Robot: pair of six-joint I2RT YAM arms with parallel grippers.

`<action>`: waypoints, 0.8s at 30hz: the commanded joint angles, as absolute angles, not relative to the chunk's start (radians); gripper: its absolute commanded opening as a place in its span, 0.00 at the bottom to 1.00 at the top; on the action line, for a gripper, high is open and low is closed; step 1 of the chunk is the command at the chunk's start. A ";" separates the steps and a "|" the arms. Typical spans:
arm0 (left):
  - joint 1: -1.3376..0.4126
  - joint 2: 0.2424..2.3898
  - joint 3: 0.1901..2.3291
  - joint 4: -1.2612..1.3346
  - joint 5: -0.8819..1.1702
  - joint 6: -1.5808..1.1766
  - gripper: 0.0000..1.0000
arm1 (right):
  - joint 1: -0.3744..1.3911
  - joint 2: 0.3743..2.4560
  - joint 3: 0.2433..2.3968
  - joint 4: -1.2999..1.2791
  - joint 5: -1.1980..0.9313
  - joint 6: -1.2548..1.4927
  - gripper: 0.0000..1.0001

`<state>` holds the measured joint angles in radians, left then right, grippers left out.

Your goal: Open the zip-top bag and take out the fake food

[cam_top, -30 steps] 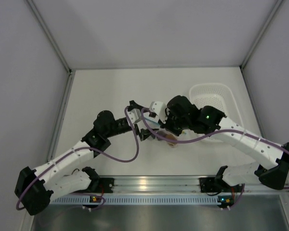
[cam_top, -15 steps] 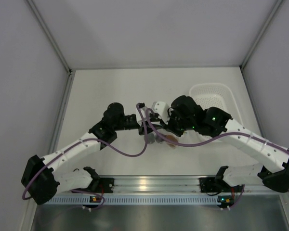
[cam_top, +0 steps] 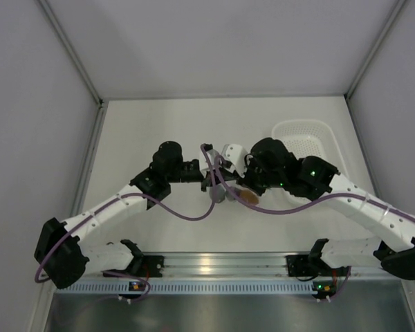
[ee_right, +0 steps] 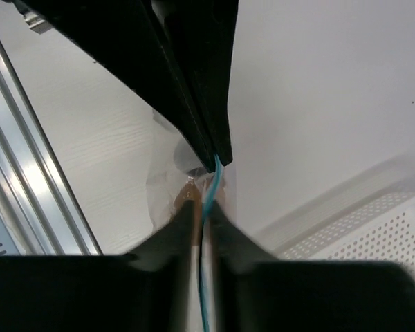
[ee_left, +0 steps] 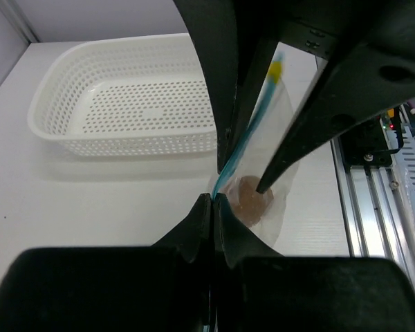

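Note:
The zip-top bag [ee_left: 280, 149] hangs clear and crinkly between my two grippers, its light blue zip strip [ee_left: 252, 128] running edge-on between them. A rounded orange-brown piece of fake food [ee_left: 251, 201] sits low inside it; in the top view it shows as an orange patch [cam_top: 247, 197]. My left gripper [ee_left: 214, 198] is shut on the strip's near end. My right gripper [ee_right: 205, 206] is opening around the same strip [ee_right: 213, 181] from the opposite side, tips close to the left gripper's fingers [ee_right: 194, 90]. In the top view, left gripper [cam_top: 209, 180] and right gripper [cam_top: 235, 178] meet over the bag [cam_top: 229, 196].
A white perforated basket [cam_top: 304, 135] stands at the back right, just beyond the right arm; the left wrist view shows it too [ee_left: 124, 104]. The aluminium rail [cam_top: 214, 266] runs along the near edge. A purple cable [cam_top: 214, 173] loops over the bag area.
My left gripper has moved right to the bag and shut on the zip strip. The right arm has shifted slightly right, its gripper now opening around the strip.

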<state>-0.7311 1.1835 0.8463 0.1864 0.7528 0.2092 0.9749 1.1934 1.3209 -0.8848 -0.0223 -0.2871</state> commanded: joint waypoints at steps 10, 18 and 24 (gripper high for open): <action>-0.730 1.143 0.904 0.167 0.692 0.170 0.00 | 0.934 0.827 1.080 -0.404 0.297 -0.059 0.59; -0.723 1.086 0.925 0.195 0.695 0.056 0.00 | 0.805 0.533 0.836 -0.294 0.141 0.078 0.93; -0.700 1.066 0.927 0.251 0.808 0.005 0.00 | 0.801 0.425 0.813 -0.284 0.005 0.132 0.88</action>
